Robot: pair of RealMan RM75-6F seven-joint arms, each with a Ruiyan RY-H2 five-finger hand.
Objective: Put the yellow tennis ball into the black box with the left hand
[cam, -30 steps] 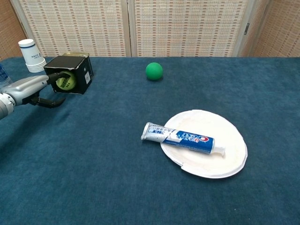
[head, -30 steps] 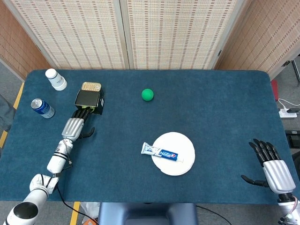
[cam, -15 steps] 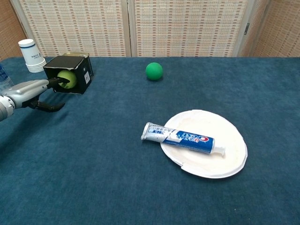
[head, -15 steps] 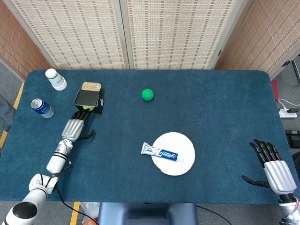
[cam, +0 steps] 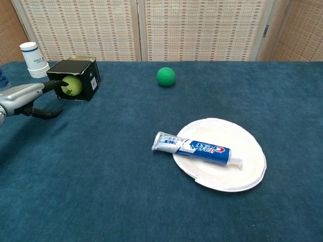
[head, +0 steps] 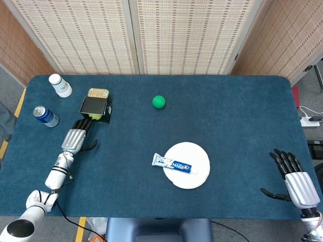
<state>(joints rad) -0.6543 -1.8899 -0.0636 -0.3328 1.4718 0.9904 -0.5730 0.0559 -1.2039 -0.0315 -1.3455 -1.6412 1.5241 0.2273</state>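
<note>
the yellow tennis ball (cam: 72,85) sits inside the black box (cam: 79,76), which lies on its side with its mouth toward me. my left hand (cam: 22,96) is just outside that mouth, fingers stretched out and apart, holding nothing; the dark fingertips (cam: 55,84) reach the edge of the opening, right at the ball (whether they actually touch it i cannot tell from either view). as i judge it, the placing is done and what's left is getting clear. to do that well i'd draw the hand straight back along the line it lies on, low and level, without curling the fingers, so nothing hooks the ball or nudges the light box and rolls the ball out.

my right hand (head: 295,183) rests open at the near right edge of the table (head: 237,116), fingers spread, nothing in it.

the table wears a dark blue, felt-like cloth, which should keep the box from sliding easily. on it: a green ball (cam: 166,76), a toothpaste tube (cam: 194,146) lying half on a white plate (cam: 250,169), a stack of white paper cups and a blue can (head: 46,116) far left. behind stand woven screen panels (head: 186,35).
</note>
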